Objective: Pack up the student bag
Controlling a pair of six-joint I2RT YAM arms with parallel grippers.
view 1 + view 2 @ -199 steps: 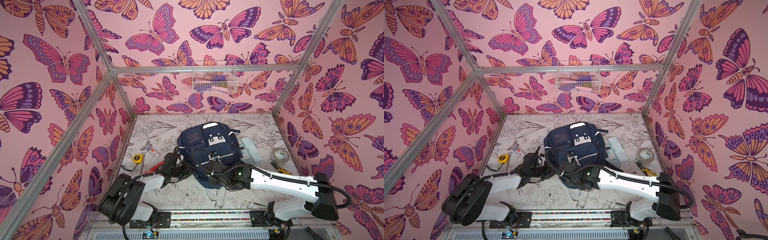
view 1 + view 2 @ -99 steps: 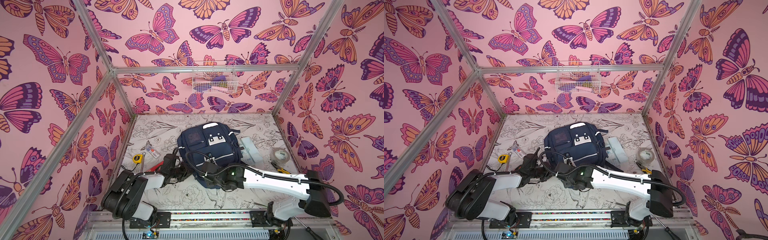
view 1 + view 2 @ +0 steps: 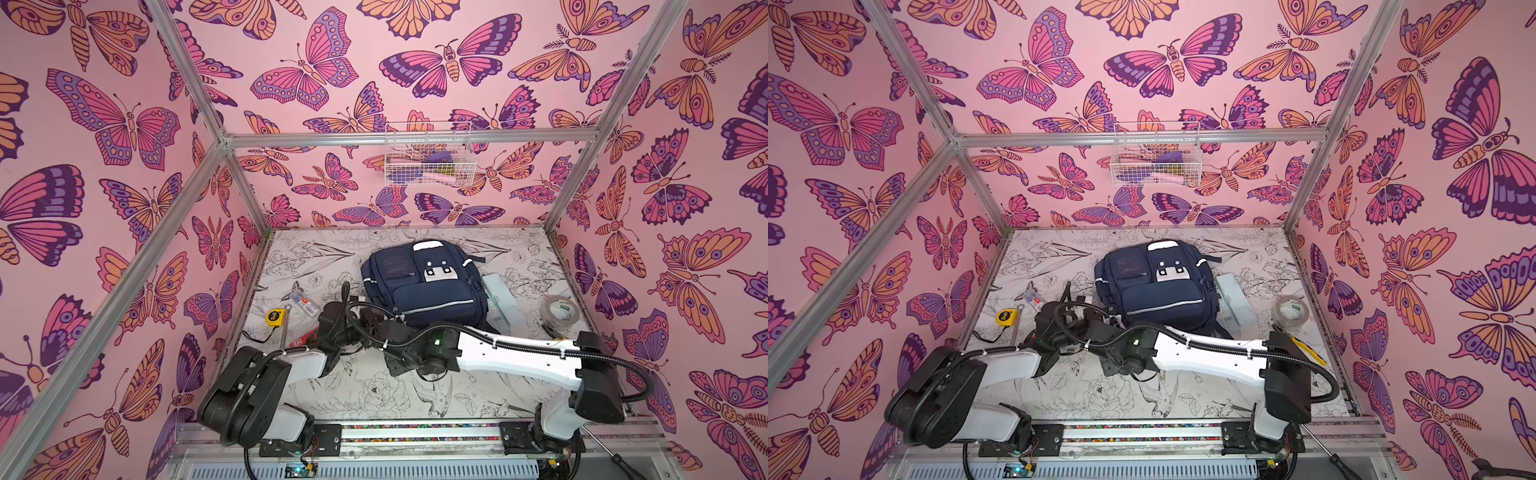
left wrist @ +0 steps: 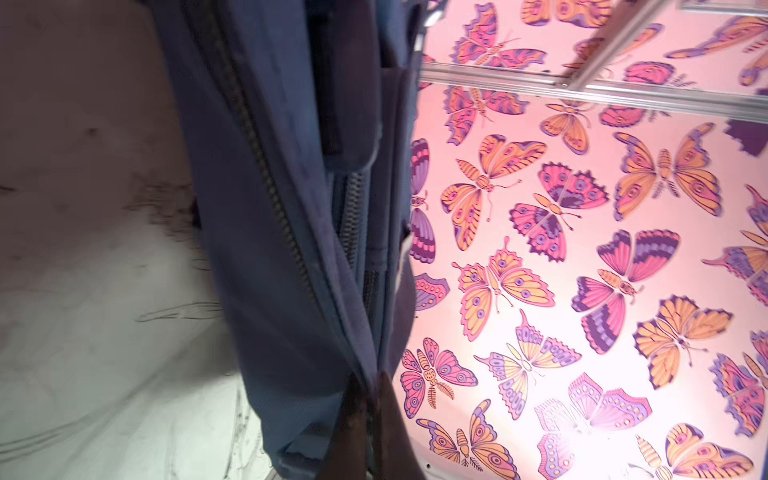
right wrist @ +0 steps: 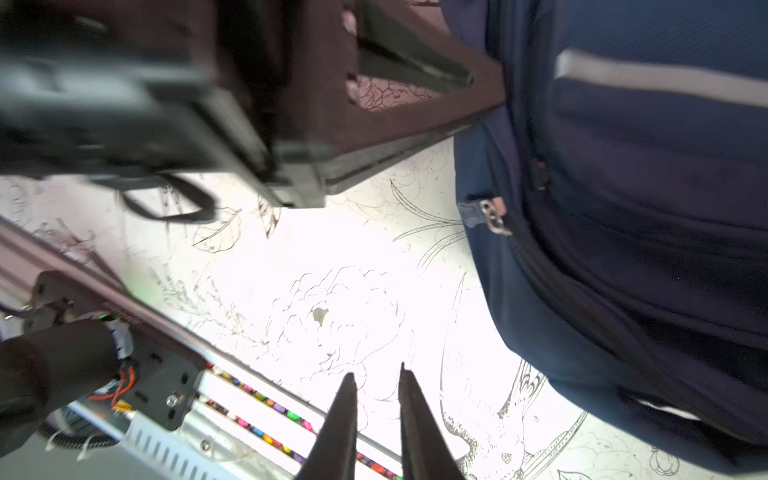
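Nearest, the right tool (image 5: 377, 372) hangs over bare worktop (image 5: 332, 270) with a narrow gap between its jaws and nothing in it. The zip pull (image 5: 492, 216) is apart from it, so closing where it is would catch only air.

Just beyond, the left tool (image 4: 368, 399) is closed on a fold of the bag (image 3: 424, 286) at its near left corner. That pinch takes only cloth beside the zip. A pull could slip off the fold, or drag the whole bag instead of opening it, since nothing else seems to pin it. The two tools sit close together, with hoses (image 3: 415, 338) looped over the wrists, so a careless move could knock one into the other or snag a hose.

The bag lies front up in the middle of the worktop, its zips apparently shut. The right arm (image 3: 519, 353) crosses its near edge in both top views.

To its left lie a red item (image 3: 300, 341) half under the left arm, a tape measure (image 3: 274, 316) and a packet (image 3: 300, 297). On its right, a clear case (image 3: 500, 299) just beside it would be shoved if the bag slid that way. A tape roll (image 3: 559, 311) sits further right. A wire basket (image 3: 428, 153) hangs on the far wall.
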